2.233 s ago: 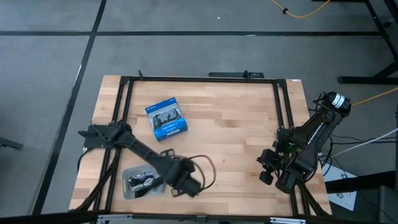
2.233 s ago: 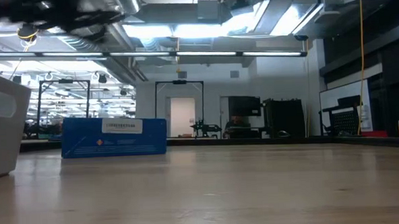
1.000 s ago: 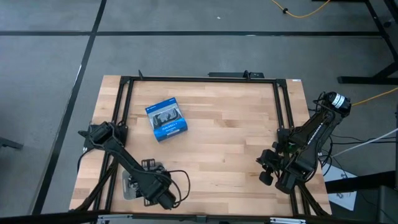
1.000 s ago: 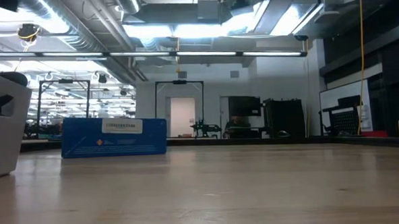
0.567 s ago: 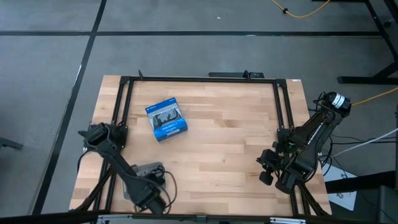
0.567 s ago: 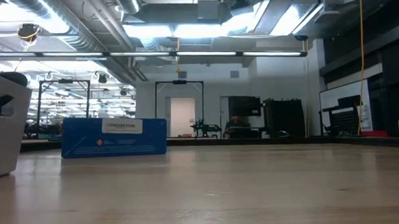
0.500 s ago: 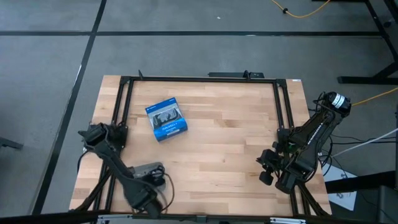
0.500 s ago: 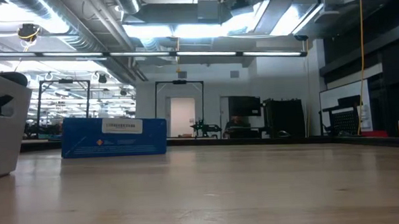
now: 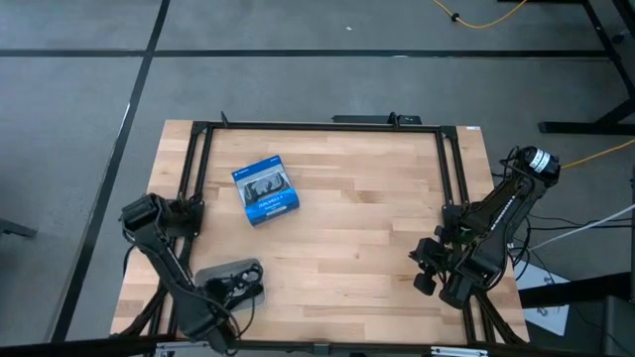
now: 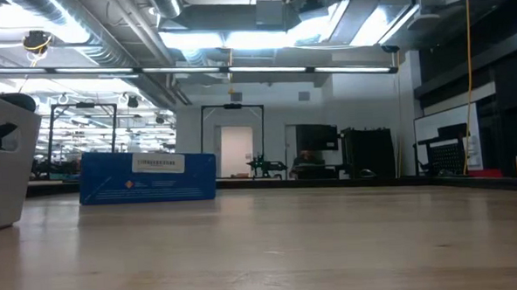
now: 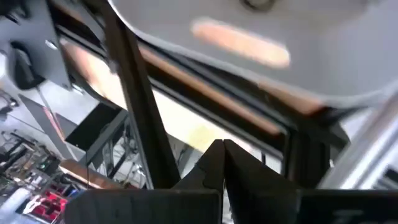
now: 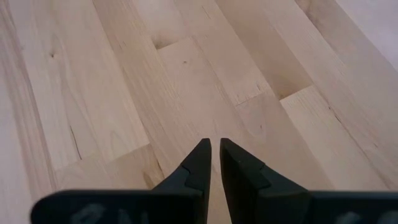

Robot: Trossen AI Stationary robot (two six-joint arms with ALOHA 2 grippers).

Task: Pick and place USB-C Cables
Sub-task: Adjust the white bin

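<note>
Cables [image 9: 234,285]: dark tangle in grey tray [image 9: 210,273], direction unreadable. Left hand [image 11: 222,163] closed, empty, beside tray; right hand [image 12: 215,163] closed over worktop [image 9: 347,198].

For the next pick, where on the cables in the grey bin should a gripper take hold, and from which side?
From straight above. The cables lie as a dark tangle inside the shallow grey bin near the table's front left edge, so its walls block a side approach. Probably pinch a raised loop at the top of the pile; single bundles cannot be told apart. The left gripper sits shut beside the bin; the right gripper waits shut.
</note>
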